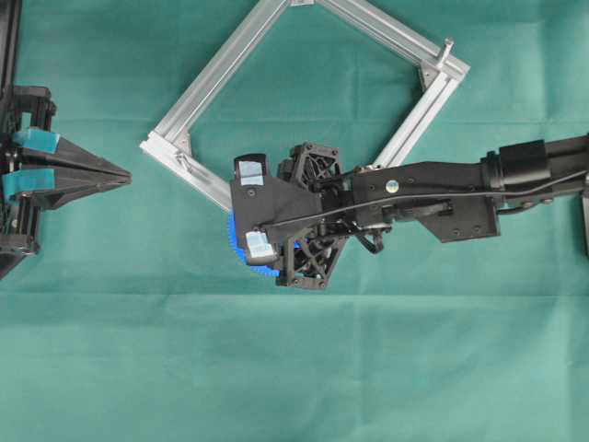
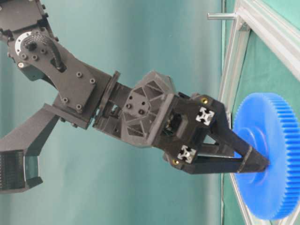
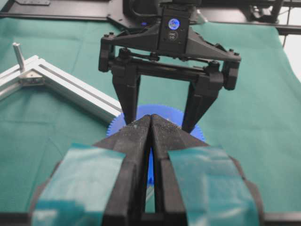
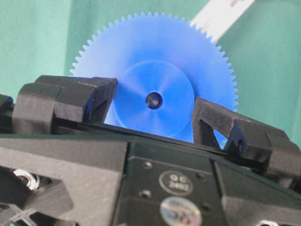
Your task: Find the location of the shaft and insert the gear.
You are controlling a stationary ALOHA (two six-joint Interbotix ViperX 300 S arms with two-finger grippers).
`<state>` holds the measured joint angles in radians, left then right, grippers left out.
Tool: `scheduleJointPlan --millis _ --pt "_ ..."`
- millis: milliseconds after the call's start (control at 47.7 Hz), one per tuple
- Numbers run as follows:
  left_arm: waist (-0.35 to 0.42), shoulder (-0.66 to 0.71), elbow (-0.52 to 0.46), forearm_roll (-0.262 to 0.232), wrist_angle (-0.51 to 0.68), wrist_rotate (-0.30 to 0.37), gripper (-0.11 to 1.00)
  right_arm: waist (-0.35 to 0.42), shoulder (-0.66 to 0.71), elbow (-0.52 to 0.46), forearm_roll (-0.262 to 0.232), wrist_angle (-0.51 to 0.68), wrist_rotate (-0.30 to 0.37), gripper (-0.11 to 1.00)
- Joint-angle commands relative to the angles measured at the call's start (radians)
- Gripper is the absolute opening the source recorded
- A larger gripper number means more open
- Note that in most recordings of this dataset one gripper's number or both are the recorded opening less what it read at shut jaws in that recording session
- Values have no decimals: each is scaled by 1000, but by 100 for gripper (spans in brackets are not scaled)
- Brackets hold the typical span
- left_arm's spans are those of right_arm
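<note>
A: Blue plastic, fine-toothed: the gear [image 4: 155, 89] sits between the right gripper [image 4: 153, 115] fingers, which are clamped on its raised hub, the small centre hole facing the wrist camera.

B: Where is it from overhead?

A: Just off the lower-left rail of the aluminium frame [image 1: 216, 78], near the frame's bottom corner. Only a toothed rim [image 1: 241, 249] peeks out under the gripper; the arm hides everything else.

B: Room to move?

A: Green cloth [image 1: 294, 368] lies open on the near side and to the left. The left gripper [image 1: 124, 174] waits well apart at the left edge, its fingers pressed together on nothing.

B: And the shaft?

A: I cannot make it out. A taller silver pin [image 1: 447, 47] stands at the frame's right corner, well apart from the gear. The frame's far corner is cut off at the top edge, and the rail nearest the gear is covered by the right arm.
</note>
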<state>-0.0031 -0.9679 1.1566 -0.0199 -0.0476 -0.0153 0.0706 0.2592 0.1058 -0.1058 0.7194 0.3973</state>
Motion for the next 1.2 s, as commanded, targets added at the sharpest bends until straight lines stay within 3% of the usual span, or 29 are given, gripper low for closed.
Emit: scheduleJointPlan --millis 0,1175 --pt "2 5 -28 -3 -5 -2 2 28 -15 -8 6 -2 0 69" --pt "2 3 -26 -2 -5 -2 2 34 -15 5 8 -2 0 69"
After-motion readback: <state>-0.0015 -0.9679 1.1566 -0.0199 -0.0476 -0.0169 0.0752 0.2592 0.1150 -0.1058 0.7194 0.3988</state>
